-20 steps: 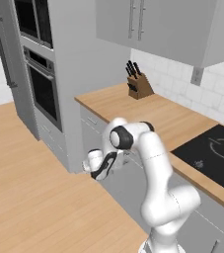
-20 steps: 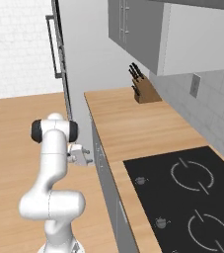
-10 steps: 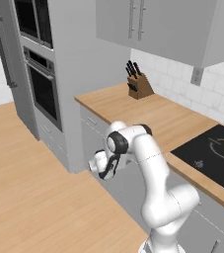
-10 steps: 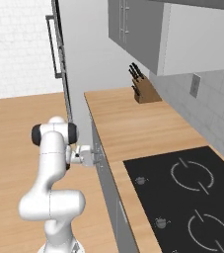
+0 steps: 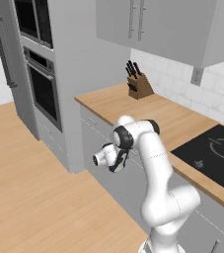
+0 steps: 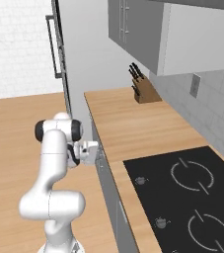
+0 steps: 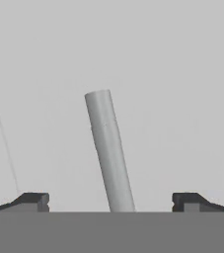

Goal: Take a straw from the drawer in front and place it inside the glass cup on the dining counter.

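The end effector stands wide open and holds nothing; its two dark fingertips sit far apart at the bottom of the hand view. Between them, close ahead, rises the slim metal handle of the drawer, slightly tilted in that view, with the flat grey drawer front behind it. Neither fingertip touches the handle as far as can be seen.

From the left base view the arm bends forward and down, and its hand is level with the top of the grey cabinet fronts just under the edge of the wood counter. From the right base view the hand points at the cabinet face right below the counter edge, very near it; whether it touches cannot be told.

The drawer is shut. On the counter, far back against the tiled wall, stands a knife block. A black cooktop is set into the counter nearer the robot. A wall oven is in the tall grey unit to the left
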Controlling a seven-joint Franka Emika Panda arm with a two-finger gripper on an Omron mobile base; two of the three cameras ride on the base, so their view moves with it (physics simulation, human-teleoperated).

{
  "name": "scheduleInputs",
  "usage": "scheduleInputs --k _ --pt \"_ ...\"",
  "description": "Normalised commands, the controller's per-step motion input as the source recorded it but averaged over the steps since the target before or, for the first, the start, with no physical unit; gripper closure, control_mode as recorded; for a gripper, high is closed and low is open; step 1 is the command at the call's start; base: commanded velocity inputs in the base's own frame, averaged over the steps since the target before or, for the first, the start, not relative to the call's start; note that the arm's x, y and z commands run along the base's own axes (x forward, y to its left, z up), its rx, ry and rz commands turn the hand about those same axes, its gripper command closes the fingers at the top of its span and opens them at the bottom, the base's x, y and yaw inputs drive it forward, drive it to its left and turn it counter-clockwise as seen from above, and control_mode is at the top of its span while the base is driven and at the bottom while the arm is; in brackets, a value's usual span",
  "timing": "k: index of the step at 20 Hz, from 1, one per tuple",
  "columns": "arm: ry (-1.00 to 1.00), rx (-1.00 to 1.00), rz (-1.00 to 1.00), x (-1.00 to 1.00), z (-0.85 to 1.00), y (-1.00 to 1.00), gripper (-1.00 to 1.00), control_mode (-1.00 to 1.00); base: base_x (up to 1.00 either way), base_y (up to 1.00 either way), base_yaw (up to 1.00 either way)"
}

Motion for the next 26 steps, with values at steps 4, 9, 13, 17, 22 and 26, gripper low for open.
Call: scheduleInputs --k 4,9,13,17,22,26 --pt "0.09 0.10 0.14 0.31 -0.22 -0.11 -1.00 -1.00 0.00 0.00 0.00" --pt "0.05 0.04 0.10 0.15 -0.19 -0.20 -1.00 -1.00 0.00 0.00 0.00" --pt "0.02 0.03 0.09 -0.01 -0.08 -0.08 1.00 -1.00 0.00 0.00 0.00" --pt "0.00 0.09 0.06 -0.14 0.00 0.05 1.00 -1.00 0.00 0.00 0.00" --pt "0.00 0.15 0.03 -0.37 0.00 0.48 1.00 -1.00 0.00 0.00 0.00" --pt "0.04 0.15 0.01 -0.54 0.00 0.85 1.00 -1.00 0.00 0.00 0.00"
